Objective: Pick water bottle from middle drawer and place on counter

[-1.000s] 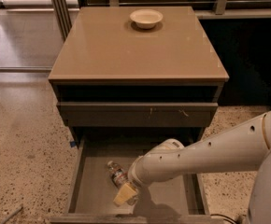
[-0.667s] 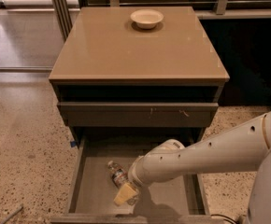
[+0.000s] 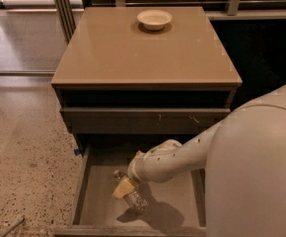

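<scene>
Gripper [image 3: 125,187] at the bottle [image 3: 134,200], toward the drawer's [image 3: 182,206] seven o'clock; whether it is closed, I cannot tell. A loose hold could drop the bottle mid-lift.

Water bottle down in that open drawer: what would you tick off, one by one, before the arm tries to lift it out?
1. The middle drawer is pulled out far enough to reach in: ok.
2. The water bottle lies on the drawer floor in plain sight: ok.
3. The end effector is down inside the drawer, right at the bottle: ok.
4. Firm hold on the bottle: cannot tell.
5. The counter has bare surface for setting it down: ok, only a bowl sits near the far edge.
6. Room to lift past the cabinet front above: ok.
</scene>
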